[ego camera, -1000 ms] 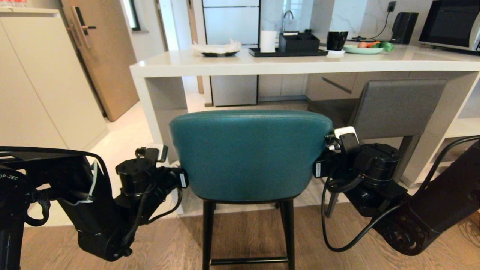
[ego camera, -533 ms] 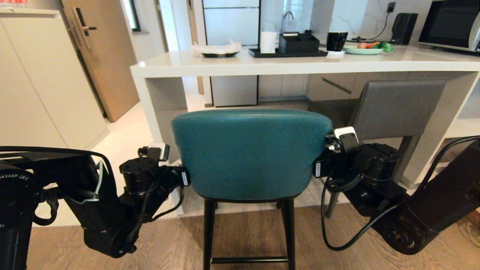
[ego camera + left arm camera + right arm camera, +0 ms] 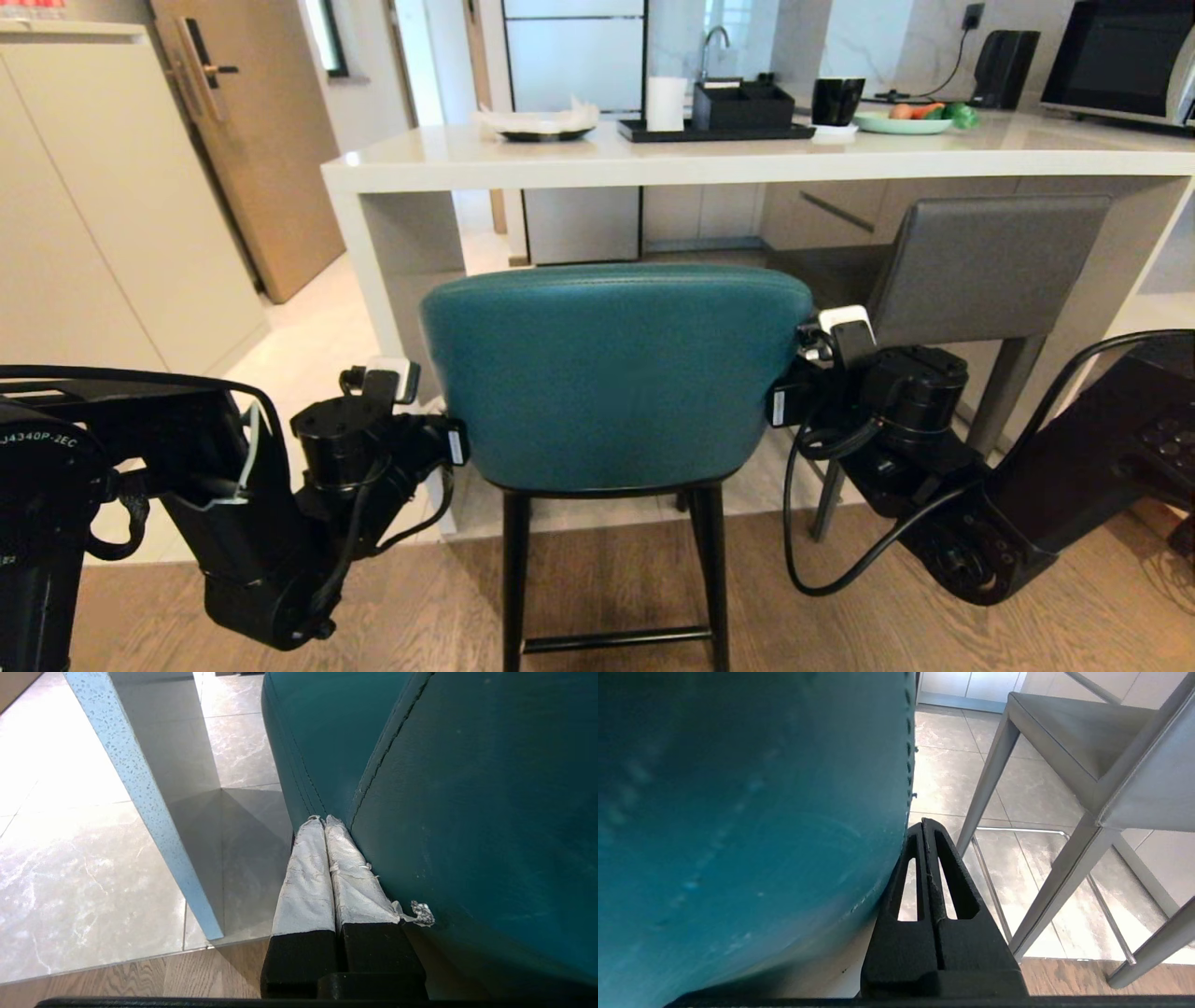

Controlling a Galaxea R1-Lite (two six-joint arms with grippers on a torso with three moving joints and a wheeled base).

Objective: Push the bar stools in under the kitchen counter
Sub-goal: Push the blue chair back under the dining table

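Both claws, fingers pressed together, are flanking the teal stool (image 3: 611,373) at frame centre: left claw (image 3: 325,821), right claw (image 3: 924,826). It is standing short of the worktop (image 3: 653,159); likely heavy, padded back, push low at its edges.

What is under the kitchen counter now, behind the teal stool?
Under the kitchen counter stands the dark grey stool, seat tucked below the slab. The teal stool has its back short of the counter edge and hides its own seat and the floor beyond.
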